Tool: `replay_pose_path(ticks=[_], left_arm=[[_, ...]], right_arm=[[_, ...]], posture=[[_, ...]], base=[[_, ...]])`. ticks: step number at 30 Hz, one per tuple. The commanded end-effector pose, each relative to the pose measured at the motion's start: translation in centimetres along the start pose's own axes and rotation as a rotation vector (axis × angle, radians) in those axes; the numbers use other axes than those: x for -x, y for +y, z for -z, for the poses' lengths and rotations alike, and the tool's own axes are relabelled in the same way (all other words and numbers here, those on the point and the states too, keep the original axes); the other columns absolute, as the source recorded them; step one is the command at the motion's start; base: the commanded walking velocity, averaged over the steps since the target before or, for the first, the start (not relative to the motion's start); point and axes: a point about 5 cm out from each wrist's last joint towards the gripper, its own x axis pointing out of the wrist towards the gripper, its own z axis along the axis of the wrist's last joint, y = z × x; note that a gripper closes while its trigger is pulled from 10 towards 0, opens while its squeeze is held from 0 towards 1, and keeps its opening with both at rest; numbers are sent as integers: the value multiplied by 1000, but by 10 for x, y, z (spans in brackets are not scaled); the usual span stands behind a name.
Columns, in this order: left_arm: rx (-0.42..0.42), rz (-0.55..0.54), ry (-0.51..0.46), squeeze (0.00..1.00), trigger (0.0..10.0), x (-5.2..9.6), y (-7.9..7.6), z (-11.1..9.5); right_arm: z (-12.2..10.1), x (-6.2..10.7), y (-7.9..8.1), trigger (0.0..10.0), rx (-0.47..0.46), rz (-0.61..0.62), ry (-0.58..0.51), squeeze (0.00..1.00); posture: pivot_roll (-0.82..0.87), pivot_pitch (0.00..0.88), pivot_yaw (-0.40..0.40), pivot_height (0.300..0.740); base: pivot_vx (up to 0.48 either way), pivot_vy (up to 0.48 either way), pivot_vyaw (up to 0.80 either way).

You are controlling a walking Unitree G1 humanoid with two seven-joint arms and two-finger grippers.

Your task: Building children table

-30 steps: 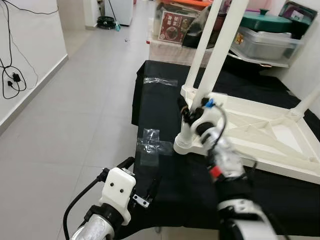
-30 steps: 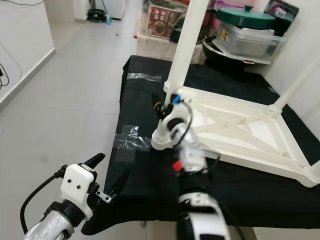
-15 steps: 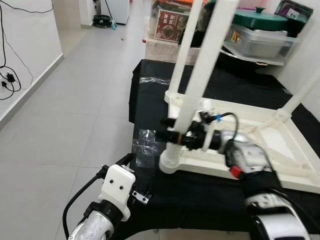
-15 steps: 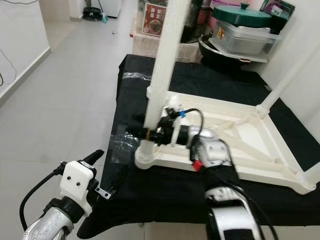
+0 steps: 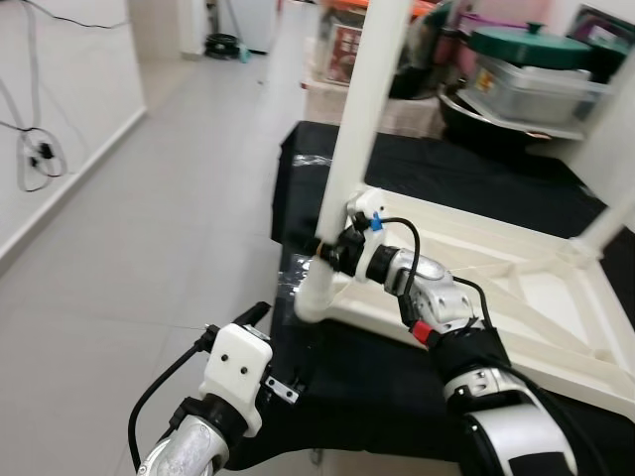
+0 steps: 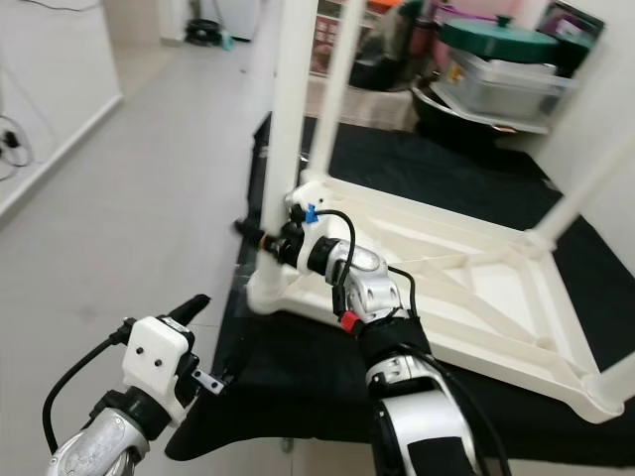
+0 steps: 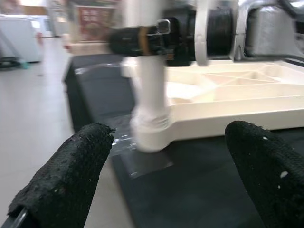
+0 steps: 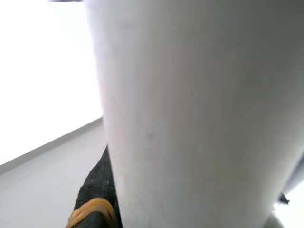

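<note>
A white plastic children's table (image 5: 516, 297) lies upside down on a black-covered surface (image 5: 387, 367), with its legs pointing up. My right gripper (image 5: 325, 253) is shut on the near-left leg (image 5: 362, 119), just above the corner socket (image 7: 149, 128). That leg's white wall (image 8: 190, 118) stands close in the right wrist view, beside a black finger (image 8: 95, 213) with an orange band. My left gripper (image 5: 278, 349) hangs low at the surface's front left edge. It is open, its fingers (image 7: 61, 175) spread wide with nothing between them, and it faces the socket from a short way off.
Grey tiled floor (image 5: 149, 198) stretches out to the left, with cables (image 5: 35, 159) on the wall. Clear tape patches (image 5: 308, 159) stick to the black cloth. Boxes and a green-lidded pot (image 5: 536, 45) crowd the back. Another leg (image 5: 610, 218) rises at the right.
The table has shifted. My right gripper has stayed on the near-left leg while its forearm swung round to the leg's right side. The left gripper has held its place.
</note>
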Motion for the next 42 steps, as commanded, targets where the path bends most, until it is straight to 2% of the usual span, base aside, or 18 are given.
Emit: replay_pose_path(ticks=[1,4,6,9,10,11,12,13,14,18,19,23,24,25,29,40,41,42], left_arm=[[8,6,1,0,10000,0,0,1],[7,9,5,0,10000,0,0,2],[2,24,7,0,10000,-2,-1,2],[2,27,7,0,10000,-3,-1,2],[3,26,7,0,10000,-2,-1,2],[4,24,7,0,10000,-2,0,2],[3,20,9,0,10000,-1,1,2],[2,17,10,0,10000,-1,1,2],[2,13,12,0,10000,0,2,3],[4,12,13,0,10000,0,2,3],[5,15,11,0,10000,-1,1,3],[5,16,11,0,10000,-1,0,3],[14,22,10,0,10000,-1,-1,3],[14,22,10,0,10000,-1,-1,3],[16,39,2,0,10000,-3,-5,4],[10,32,-4,0,10000,-2,-4,3],[9,32,-5,0,10000,-2,-4,2],[9,32,-5,0,10000,-2,-4,2]], right_arm=[[19,24,-37,0,1,384,79,0],[23,36,-39,0,-38,546,70,0],[32,40,-3,0,-130,626,56,0],[34,40,5,0,-157,637,59,0],[37,34,17,10000,-198,582,67,0],[36,29,28,10000,-249,526,50,0],[31,22,36,10000,-280,446,6,690],[27,18,41,10000,-299,395,-26,690],[23,17,42,10000,-306,373,-53,1000],[14,18,27,10000,-262,427,-87,1000],[5,16,21,10000,-305,310,-125,0],[-4,18,7,10000,-297,248,-160,0],[-4,18,4,10000,-305,82,-123,0],[-4,18,4,10000,-305,82,-123,0],[-3,47,11,10000,-277,-737,1,0],[0,24,27,10000,-167,-906,61,0],[1,20,31,0,-148,-912,73,0],[1,20,31,0,-148,-912,73,0]], posture=[[154,41,-146,740],[150,42,-147,740],[160,34,-137,740],[160,34,-137,740],[164,34,-137,740],[165,39,-136,740],[171,40,-142,740],[171,40,-142,740],[169,39,-142,740],[165,33,-144,740],[170,32,-147,740],[161,29,-147,740],[156,22,-151,740],[156,22,-151,740],[163,6,-154,740],[183,0,-159,740],[194,0,-168,740],[194,0,-168,740]], base=[[0,0,0],[0,0,0],[0,0,0],[0,0,0],[0,0,0],[0,0,0],[0,0,0],[0,0,0],[0,0,0],[0,0,0],[0,0,0],[0,0,0],[0,0,0],[0,0,0],[0,0,0],[0,0,0],[0,0,0],[0,0,0]])
